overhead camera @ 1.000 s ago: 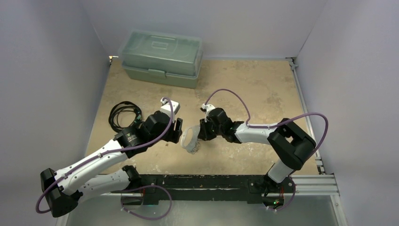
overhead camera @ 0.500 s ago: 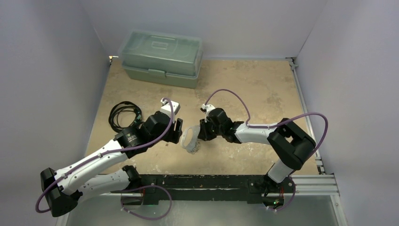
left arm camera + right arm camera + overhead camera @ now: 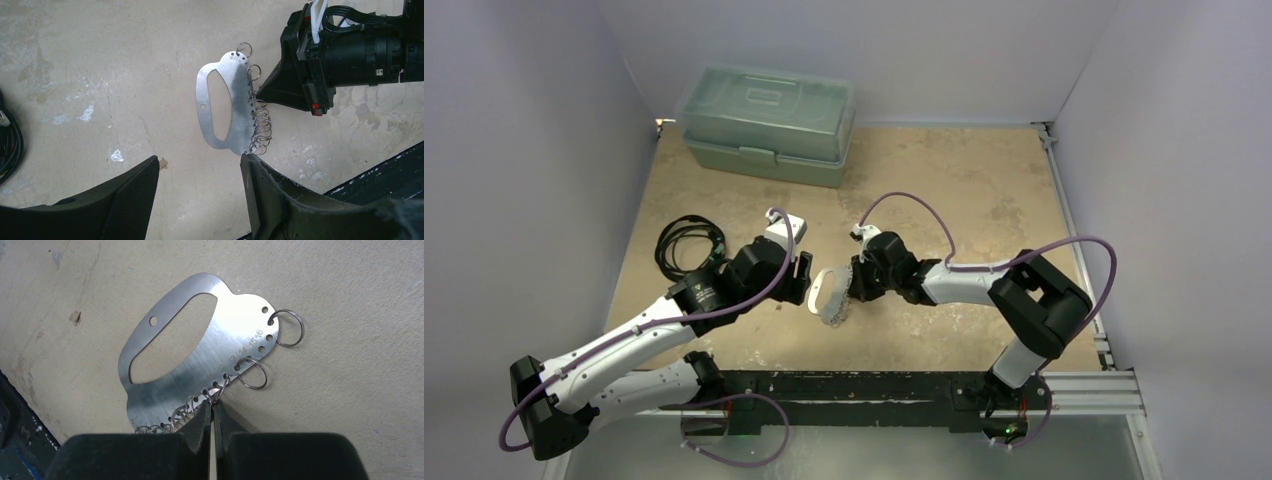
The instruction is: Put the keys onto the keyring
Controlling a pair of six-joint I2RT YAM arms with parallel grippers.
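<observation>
the right claw [image 3: 212,409] has its jaws pressed together at the ringed edge of the keyring [image 3: 227,337], a flat steel plate with an oval cutout lying just ahead of its tips. it seems to nip one of the small split rings [image 3: 251,374], though the tips hide the contact. the left claw [image 3: 199,167] hangs with its jaws apart, the plate just beyond them and untouched. no keys show in any view.

risks: a thin wire ring could slip out of the soft pads if pulled, dropping the plate. a lift by one ring would let the plate swing and tangle the row. the two claws are near each other, so a reach by the left one could knock the plate or the right fingers.

the tabletop [image 3: 984,200] is mottled beige and stained. pale walls [image 3: 524,150] close it in, a green lidded box [image 3: 769,125] sits well beyond both claws, and a black coiled cable [image 3: 686,240] lies behind the left one.
</observation>
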